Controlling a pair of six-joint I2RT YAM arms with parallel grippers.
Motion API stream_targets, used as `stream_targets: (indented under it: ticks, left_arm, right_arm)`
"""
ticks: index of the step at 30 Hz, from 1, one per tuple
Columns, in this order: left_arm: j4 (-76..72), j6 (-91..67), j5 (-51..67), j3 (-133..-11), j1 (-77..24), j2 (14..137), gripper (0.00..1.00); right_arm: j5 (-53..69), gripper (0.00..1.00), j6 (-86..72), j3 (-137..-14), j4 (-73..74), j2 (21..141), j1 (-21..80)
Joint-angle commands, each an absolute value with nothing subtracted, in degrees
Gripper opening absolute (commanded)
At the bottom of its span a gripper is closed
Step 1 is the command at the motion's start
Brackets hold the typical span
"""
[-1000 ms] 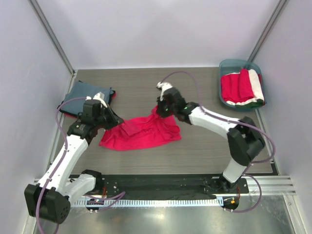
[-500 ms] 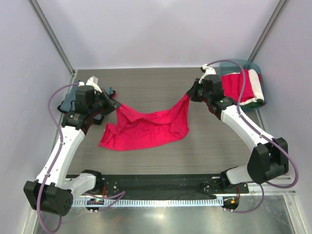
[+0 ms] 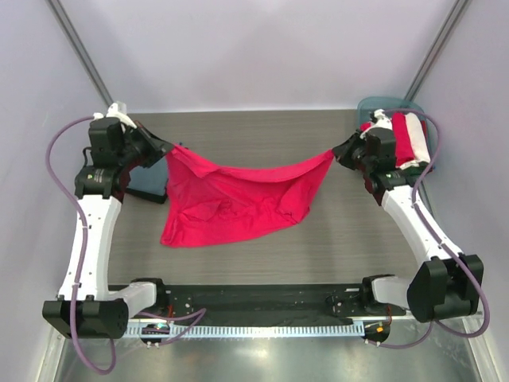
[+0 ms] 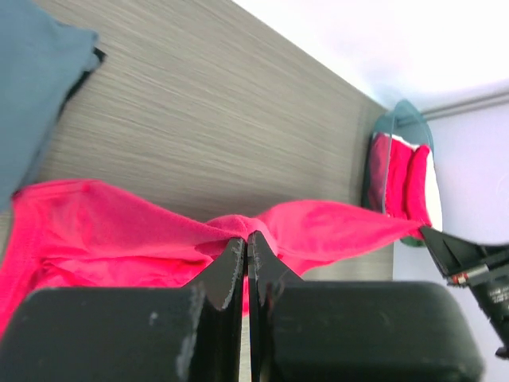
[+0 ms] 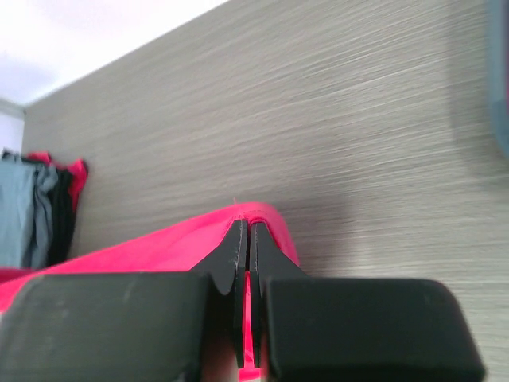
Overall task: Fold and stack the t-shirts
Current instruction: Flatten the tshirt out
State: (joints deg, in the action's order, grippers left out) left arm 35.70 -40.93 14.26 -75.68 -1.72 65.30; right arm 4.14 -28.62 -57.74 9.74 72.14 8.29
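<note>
The crimson-red t-shirt hangs stretched between both grippers, its upper edge sagging and its lower part draped on the table. My left gripper is shut on the shirt's left corner, and the left wrist view shows cloth pinched at the tips. My right gripper is shut on the right corner, with red cloth between its tips. A folded slate blue-grey t-shirt lies at the far left, below the left arm. Red and white t-shirts lie in the tub.
The teal plastic tub stands at the back right corner, close behind the right gripper. The blue-grey shirt lies on a darker garment with a red edge. Pale walls enclose the wooden table on three sides.
Both grippers have moved apart and upward, the left toward the back left, the right toward the tub. The red shirt has gone from a loose heap to a stretched, spread sheet.
</note>
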Motion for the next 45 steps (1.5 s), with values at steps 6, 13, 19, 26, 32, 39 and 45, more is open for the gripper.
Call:
stream_targets:
  ticks: [6,13,19,26,32,39,45]
  left_arm:
    - [38.67,-39.11,20.91,-83.84,6.23,66.97,0.00]
    - [38.94,-40.34,22.68,-87.36,7.65,67.59,0.00]
    - [38.58,-40.78,23.20,-87.89,7.65,67.32,0.00]
    - [38.50,-41.39,23.73,-89.73,8.61,68.47,0.00]
    - [37.71,-42.80,24.70,-92.37,8.96,70.92,0.00]
    - [38.76,-44.56,26.19,-99.74,10.10,75.49,0.00]
    - [37.62,-47.81,29.35,-105.46,11.87,78.83,0.00]
  right_arm:
    - [4.83,0.01,-35.06,-55.99,5.36,67.06,1.50]
    - [4.75,0.01,-36.48,-56.07,5.27,64.69,-1.40]
    - [4.83,0.01,-36.39,-55.64,5.36,64.16,-1.76]
    - [5.01,0.01,-36.56,-55.55,5.45,63.63,-2.20]
    - [4.40,0.01,-36.56,-55.46,5.36,63.02,-2.29]
    - [3.69,0.01,-37.44,-57.30,7.12,62.84,-4.30]
    - [5.71,0.01,-37.88,-61.34,7.47,63.72,-6.06]
